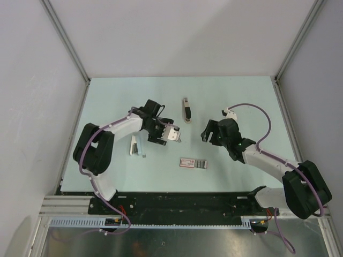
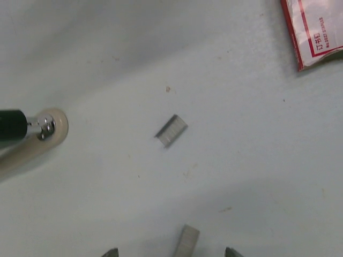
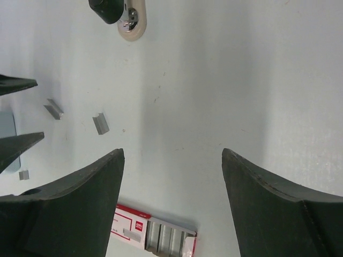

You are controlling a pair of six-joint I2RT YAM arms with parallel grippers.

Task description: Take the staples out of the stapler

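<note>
1. Top view: shows a slim dark grey and black stapler [image 1: 186, 110] with a beige base lying on the pale green table [image 1: 241, 101], out past both arms and roughly between them, touched by neither. Puts the left gripper [image 1: 176, 137] near its left side and the right gripper [image 1: 206, 134] near its right. Also catches a flat pink-and-white labelled box [image 1: 193, 163] closer to the bases, plus a flat white-and-pale-blue slab [image 1: 138, 145] beside the left arm. No clue what that one is.
2. Left wrist view: finds a tiny short strip of grey metal staples [image 2: 171, 130] lying loose on the table, clear of the rounded beige end of the stapler [image 2: 47, 126]. Catches a second strip at the bottom edge, in between two fingertips spread well apart, touching neither. So: wide open, gripping nothing.
3. Right wrist view: looks down between two broad dark fingers [image 3: 69, 214] splayed far apart over bare table, so empty-handed too. Picks up three loose strips off to the left, the stapler tip up top and the box along the bottom.
4. Worries from here: can't tell whether anything remains inside the stapler, with the magazine not visible. Pinching such a thin flat strip off a smooth table looks dicey; could skid away, flip, or snap apart under the squeeze. Also worth watching for a bump between two grippers working this close together.
</note>
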